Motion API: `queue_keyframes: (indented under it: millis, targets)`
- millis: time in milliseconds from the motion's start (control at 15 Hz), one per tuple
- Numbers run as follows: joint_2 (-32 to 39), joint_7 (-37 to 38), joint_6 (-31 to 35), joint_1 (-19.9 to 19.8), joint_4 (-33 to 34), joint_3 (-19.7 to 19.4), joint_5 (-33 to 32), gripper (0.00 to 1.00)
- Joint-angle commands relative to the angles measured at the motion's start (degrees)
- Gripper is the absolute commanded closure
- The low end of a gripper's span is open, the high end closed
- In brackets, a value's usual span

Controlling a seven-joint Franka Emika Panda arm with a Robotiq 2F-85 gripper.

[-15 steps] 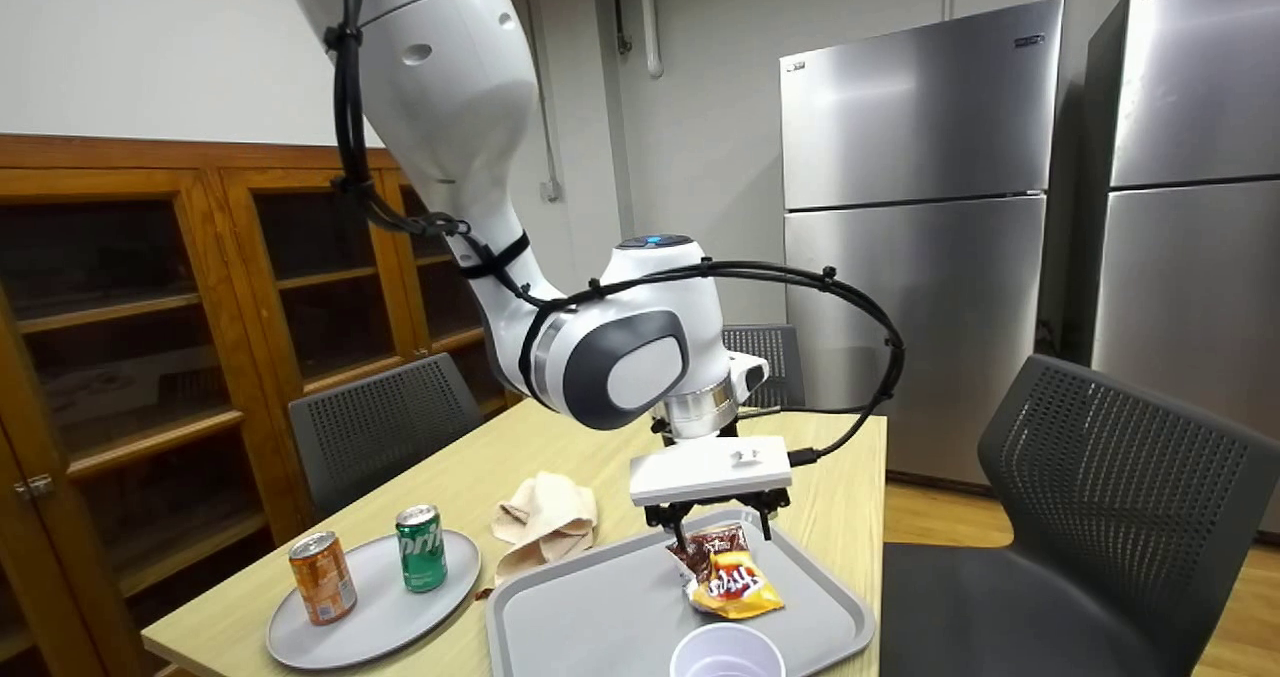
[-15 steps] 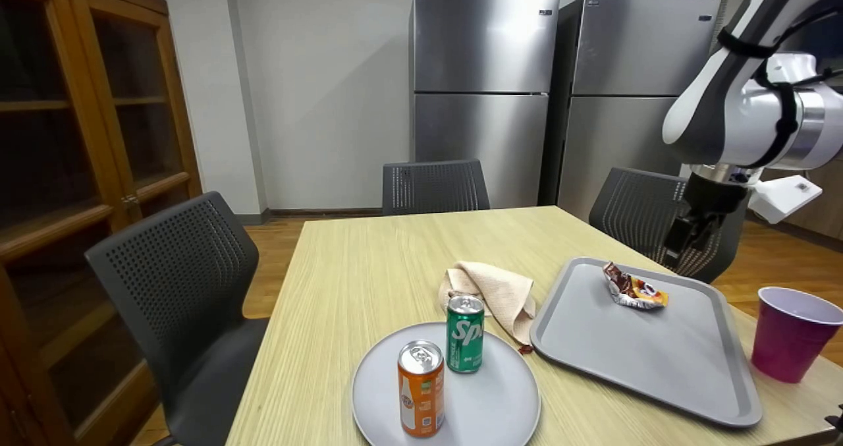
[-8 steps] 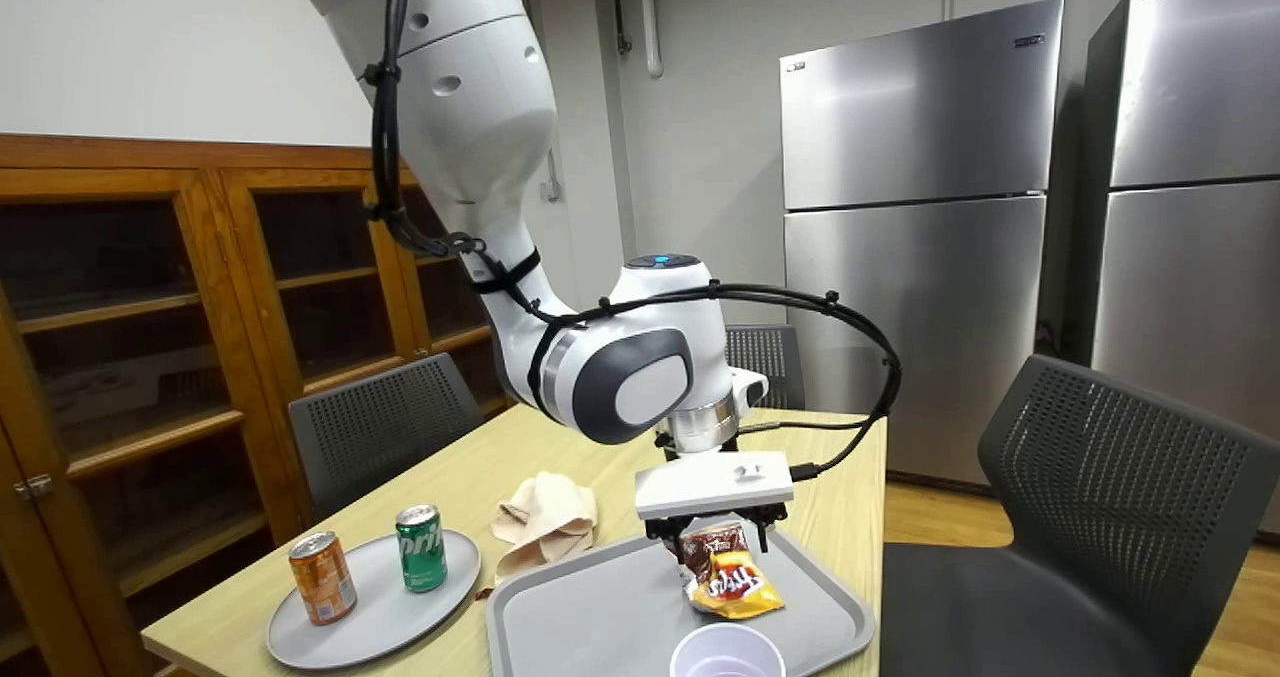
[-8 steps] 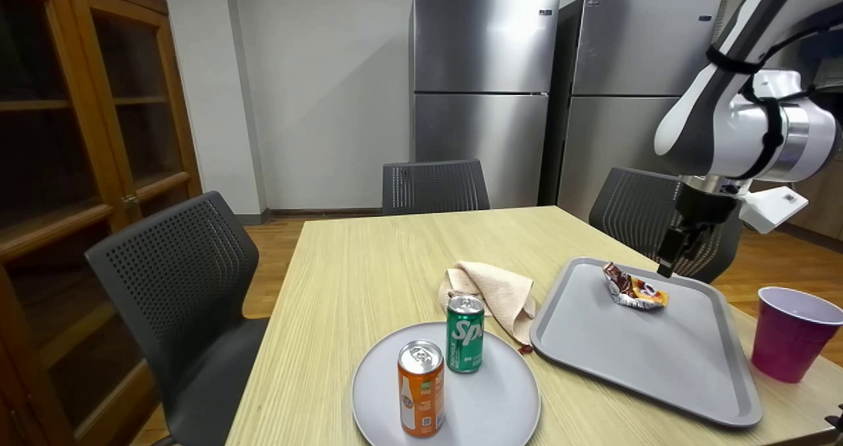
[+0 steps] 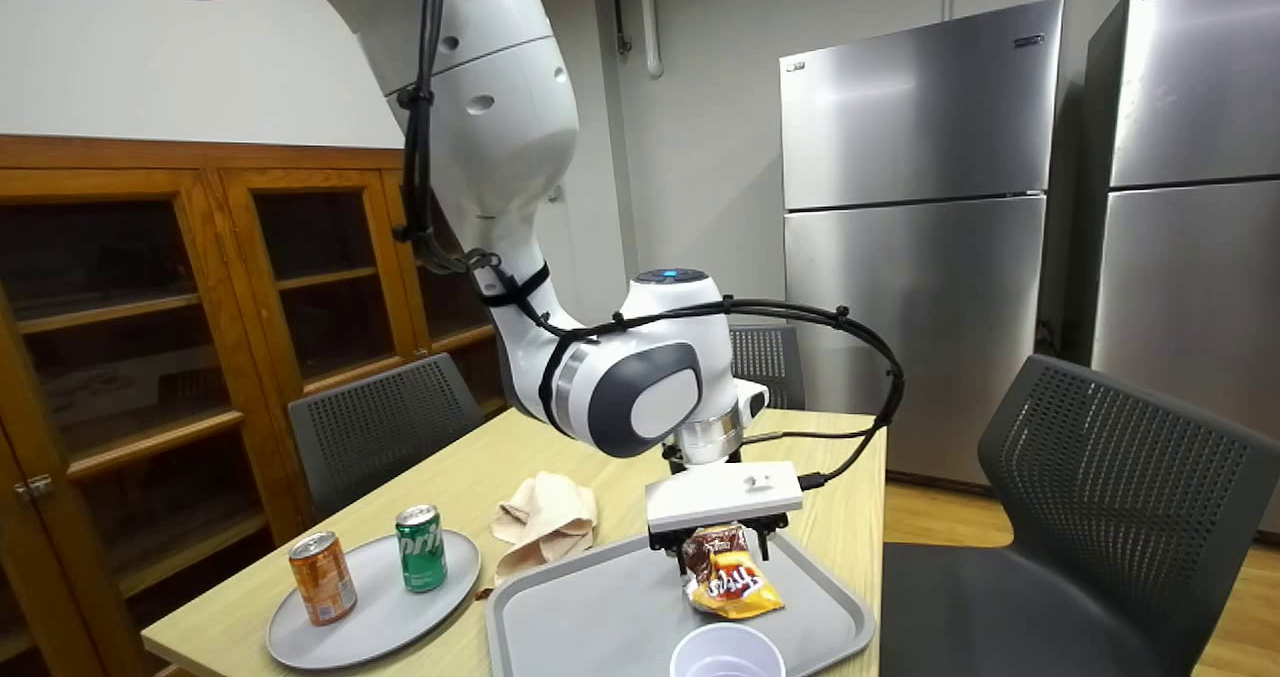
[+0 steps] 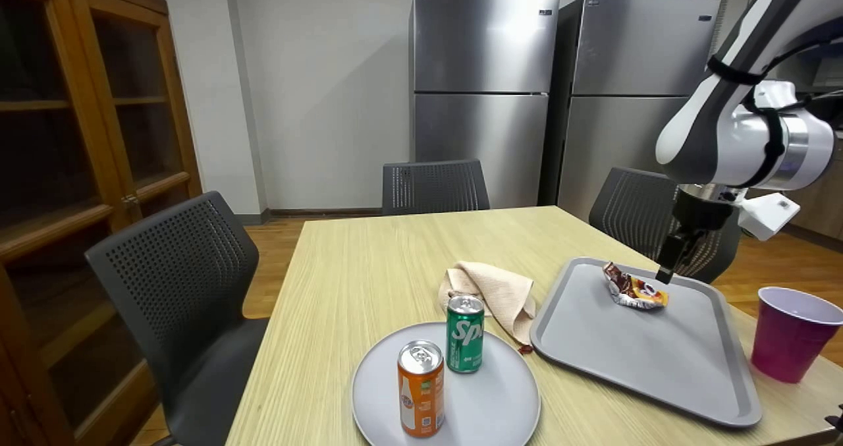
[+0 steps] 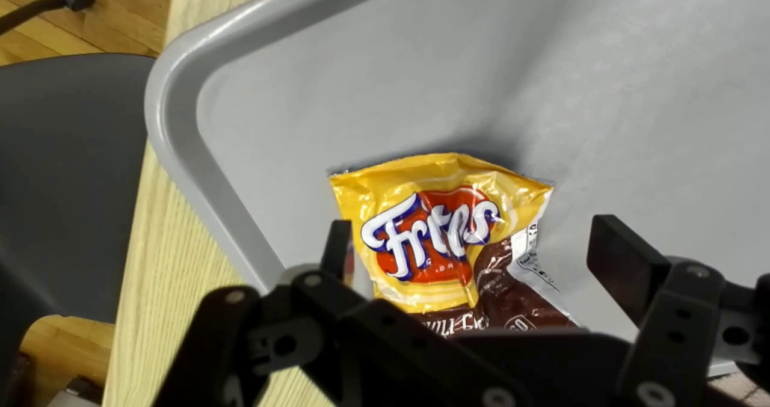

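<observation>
Claw spread wide, crumpled Fritos bag (yellow and brown) close by, gray tray beneath

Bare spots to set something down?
Pale wooden table: from crumpled beige cloth to far edge. Grey rectangular tray: between yellow-brown foil bag and purple plastic cup. Crowded: round grey plate, with green metal can and orange metal can; around the bag, by the open black hand.

In an exterior view, the Robotiq gripper hangs with jaws parted about the brown end of a Fritos bag (contact is unclear) on a gray tray. A Sprite can and an orange soda can stand on a gray plate; a cream cloth lies beside the tray.
</observation>
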Motion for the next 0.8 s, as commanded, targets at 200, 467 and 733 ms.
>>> queue_keyframes:
  millis: [200,467,733]
  targets:
    - [-0.1,2.0,0.0,-1.6,0.0,1.2,-2.5,0.0]
    - [0.2,1.7,1.1,-2.0,0.0,1.9,-3.0,0.0]
    - [1.3,1.8,1.7,-2.4,0.8,2.9,-3.7,0.0]
